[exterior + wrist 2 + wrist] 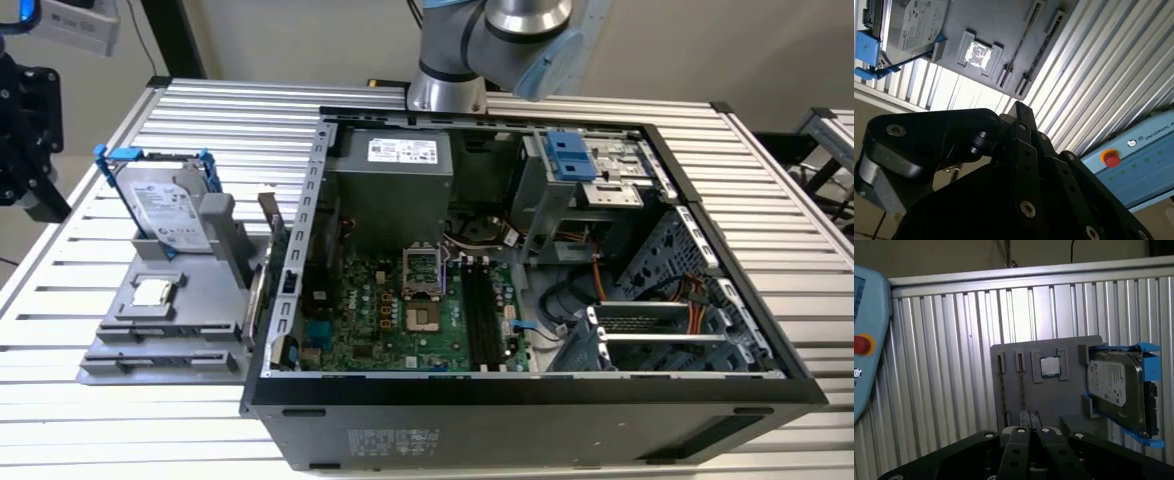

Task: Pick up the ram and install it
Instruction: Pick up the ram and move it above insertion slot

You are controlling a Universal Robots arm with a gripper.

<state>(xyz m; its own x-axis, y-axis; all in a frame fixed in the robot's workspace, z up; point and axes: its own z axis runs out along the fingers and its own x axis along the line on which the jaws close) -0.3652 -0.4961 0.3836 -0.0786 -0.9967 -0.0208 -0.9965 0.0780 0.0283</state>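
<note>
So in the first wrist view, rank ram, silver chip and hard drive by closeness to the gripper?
From the gripper:
1. Ram, in the holder slot just ahead.
2. Silver chip, mid-holder.
3. Hard drive, at the holder's end.

Drive [167, 208] and chip [151, 292] — on tray [160, 352]

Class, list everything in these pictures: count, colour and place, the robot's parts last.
Table: one, silver ribbed, under everything.
Computer case: one, black, open, on the table.
Motherboard: one, green, inside the case.
Holder: one, grey, at the exterior view's left of the case.
Hard drive: one, silver in a blue frame, standing in the holder.
Square chip: one, silver, in the holder's recess.
Ram: two sticks seen edge-on, colour unclear, in the holder's slots.
Pendant: one, pale blue with red button, past the holder's ram side.
Arm: one, silver and pale blue, behind the case.
Gripper: one, black, above the holder.
</note>
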